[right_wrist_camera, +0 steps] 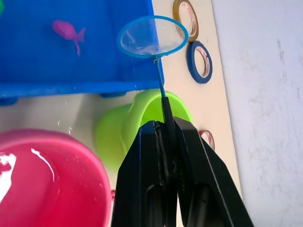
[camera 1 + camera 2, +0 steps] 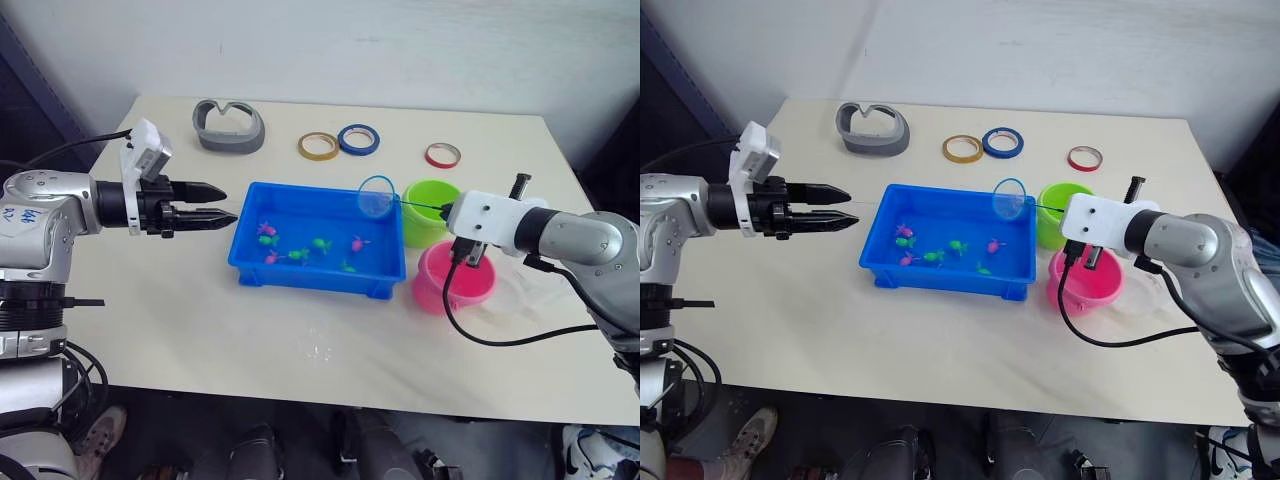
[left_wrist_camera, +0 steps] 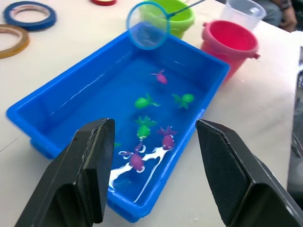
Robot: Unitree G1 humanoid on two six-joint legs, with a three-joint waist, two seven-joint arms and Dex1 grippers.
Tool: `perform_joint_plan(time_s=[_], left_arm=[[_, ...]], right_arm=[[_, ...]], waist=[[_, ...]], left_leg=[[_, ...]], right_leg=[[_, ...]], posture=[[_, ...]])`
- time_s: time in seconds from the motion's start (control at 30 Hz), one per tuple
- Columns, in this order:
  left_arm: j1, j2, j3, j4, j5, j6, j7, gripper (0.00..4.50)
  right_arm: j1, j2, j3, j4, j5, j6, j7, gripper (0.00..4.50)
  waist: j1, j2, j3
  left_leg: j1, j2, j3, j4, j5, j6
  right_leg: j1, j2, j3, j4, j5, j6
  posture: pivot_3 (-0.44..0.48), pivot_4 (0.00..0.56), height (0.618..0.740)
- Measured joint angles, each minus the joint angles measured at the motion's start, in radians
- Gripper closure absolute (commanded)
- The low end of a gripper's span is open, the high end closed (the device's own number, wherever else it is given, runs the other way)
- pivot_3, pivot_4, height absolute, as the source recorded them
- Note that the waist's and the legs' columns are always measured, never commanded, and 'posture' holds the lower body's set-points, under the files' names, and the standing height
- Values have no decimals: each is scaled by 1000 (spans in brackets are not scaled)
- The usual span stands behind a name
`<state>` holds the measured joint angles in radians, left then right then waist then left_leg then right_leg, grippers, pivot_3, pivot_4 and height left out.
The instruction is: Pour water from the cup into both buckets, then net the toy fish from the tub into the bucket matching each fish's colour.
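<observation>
The blue tub [image 2: 312, 277] sits mid-table and holds water and several toy fish, such as a pink one [image 2: 358, 241] and a green one [image 2: 320, 243]. My right gripper [image 1: 165, 125] is shut on the net's thin stick. The net [image 2: 377, 196] hangs above the tub's far right corner, and nothing shows in its mesh. To the right of the tub stand the green bucket [image 2: 432, 200] and, nearer, the pink bucket [image 2: 440, 290]. The clear cup [image 3: 243, 12] stands just to the right of the pink bucket. My left gripper [image 2: 228, 203] is open, level with the tub's left wall, and holds nothing.
At the back of the table lie a yellow tape ring [image 2: 318, 146], a blue tape ring [image 2: 358, 139] and a red tape ring [image 2: 442, 155], with a grey curved object [image 2: 230, 127] to their left. A black cable [image 2: 470, 330] loops under my right arm.
</observation>
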<state>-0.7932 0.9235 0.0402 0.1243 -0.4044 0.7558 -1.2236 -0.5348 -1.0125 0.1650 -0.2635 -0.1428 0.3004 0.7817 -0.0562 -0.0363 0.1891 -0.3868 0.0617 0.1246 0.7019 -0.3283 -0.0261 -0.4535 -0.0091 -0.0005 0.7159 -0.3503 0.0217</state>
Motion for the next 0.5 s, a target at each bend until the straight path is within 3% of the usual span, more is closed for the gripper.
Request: perform_joint_plan(time_s=[0.5], left_arm=[[23, 17, -21, -38, 2, -4, 1, 1477]], right_arm=[[15, 4, 64, 12, -182, -110, 59, 4500]], waist=[[1, 0, 0]], left_leg=[[0, 0, 0, 2, 0, 0]], right_leg=[[0, 0, 0, 3, 0, -1]], posture=[[0, 150, 693]])
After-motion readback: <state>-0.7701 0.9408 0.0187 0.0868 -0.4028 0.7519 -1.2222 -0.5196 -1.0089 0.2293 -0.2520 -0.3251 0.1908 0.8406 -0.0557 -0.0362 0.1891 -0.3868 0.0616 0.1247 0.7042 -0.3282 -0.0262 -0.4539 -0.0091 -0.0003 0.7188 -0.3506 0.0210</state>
